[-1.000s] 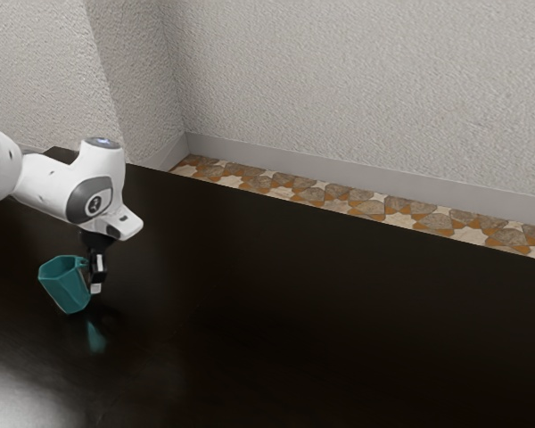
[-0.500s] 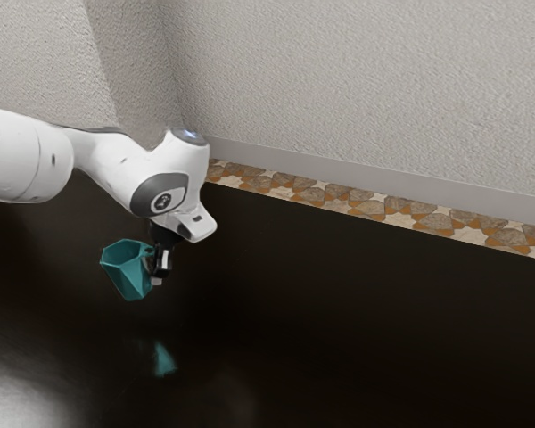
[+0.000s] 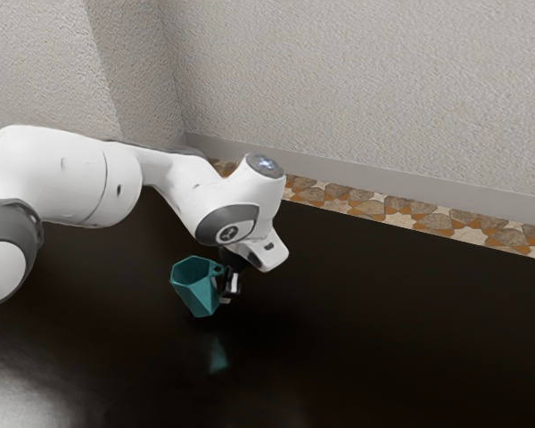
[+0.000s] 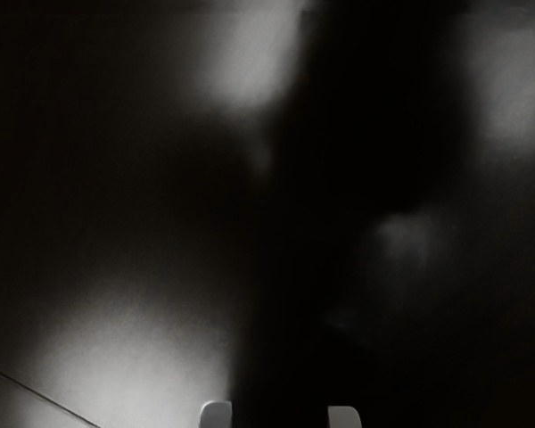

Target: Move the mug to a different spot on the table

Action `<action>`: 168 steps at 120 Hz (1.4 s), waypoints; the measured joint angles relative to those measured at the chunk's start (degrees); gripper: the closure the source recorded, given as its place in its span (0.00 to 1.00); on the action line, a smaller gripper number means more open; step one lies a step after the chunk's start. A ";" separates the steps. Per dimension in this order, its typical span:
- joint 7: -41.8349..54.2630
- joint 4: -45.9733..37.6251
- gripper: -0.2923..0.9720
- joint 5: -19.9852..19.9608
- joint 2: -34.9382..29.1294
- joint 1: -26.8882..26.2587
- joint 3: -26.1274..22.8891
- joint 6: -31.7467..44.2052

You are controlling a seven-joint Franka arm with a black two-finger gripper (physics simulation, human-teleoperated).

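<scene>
A teal faceted mug hangs tilted above the dark glossy table, its reflection a faint teal smear on the tabletop below it. My black gripper is shut on the mug's handle on the side toward the exterior view's right, just under the white wrist. In the wrist view the two pale fingertips poke in at the lower edge, over the dark table surface with blurred light patches.
The table's far edge meets a strip of patterned orange tile floor and a grey baseboard below a white textured wall. The table stretches on, dark and bare, toward the exterior view's right and front.
My arm has carried the mug well toward the exterior view's right, lifted off the table, with the arm stretching out further over the tabletop.
</scene>
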 joint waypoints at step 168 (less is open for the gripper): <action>-0.32 13.34 0.33 -6.55 1.90 7.00 -1.63 1.93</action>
